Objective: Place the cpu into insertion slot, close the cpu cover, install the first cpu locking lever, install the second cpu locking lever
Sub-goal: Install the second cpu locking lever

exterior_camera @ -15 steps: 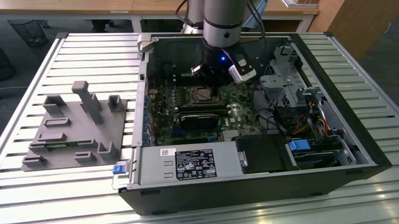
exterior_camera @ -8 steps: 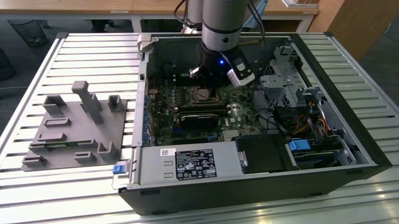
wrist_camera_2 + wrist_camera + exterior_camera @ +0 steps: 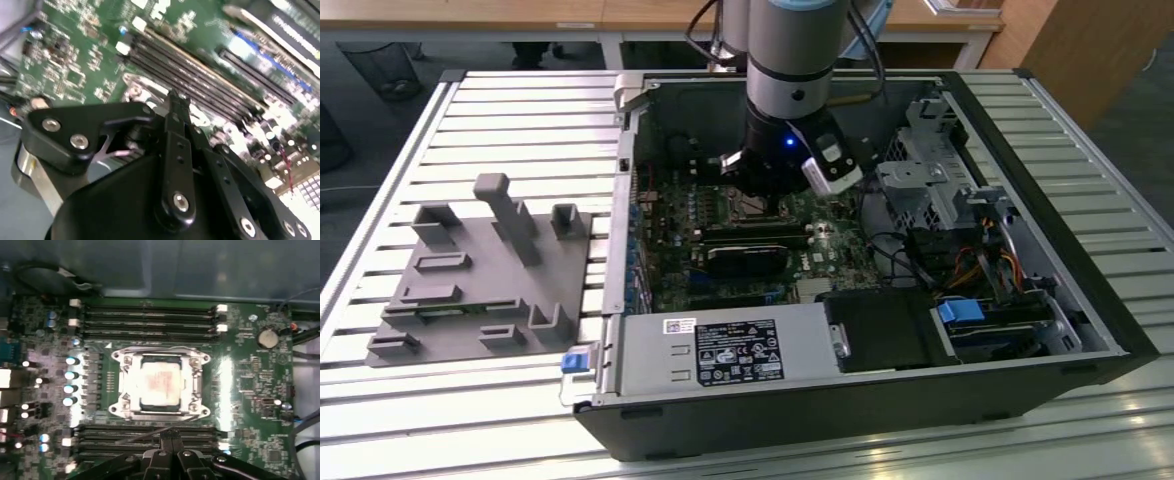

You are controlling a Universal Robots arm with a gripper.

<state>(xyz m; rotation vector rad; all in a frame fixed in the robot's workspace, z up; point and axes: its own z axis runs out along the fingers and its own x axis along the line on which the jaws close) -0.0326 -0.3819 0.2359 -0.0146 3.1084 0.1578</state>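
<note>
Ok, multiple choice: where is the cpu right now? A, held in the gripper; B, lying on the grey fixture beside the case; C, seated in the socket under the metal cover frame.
C: in the first wrist view the cpu sits in the insertion slot, framed by the cpu cover.

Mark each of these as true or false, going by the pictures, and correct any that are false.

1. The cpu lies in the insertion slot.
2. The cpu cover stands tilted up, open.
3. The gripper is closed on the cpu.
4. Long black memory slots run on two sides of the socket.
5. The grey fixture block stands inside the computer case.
1. True. In the first wrist view the cpu sits within the insertion slot.
2. False. The cpu cover lies flat, framing the chip.
3. False. The gripper is beside the socket over the memory slots, holding nothing.
4. True.
5. False. The grey fixture block rests on the slatted table, outside the computer case, at the exterior view's left.
</note>
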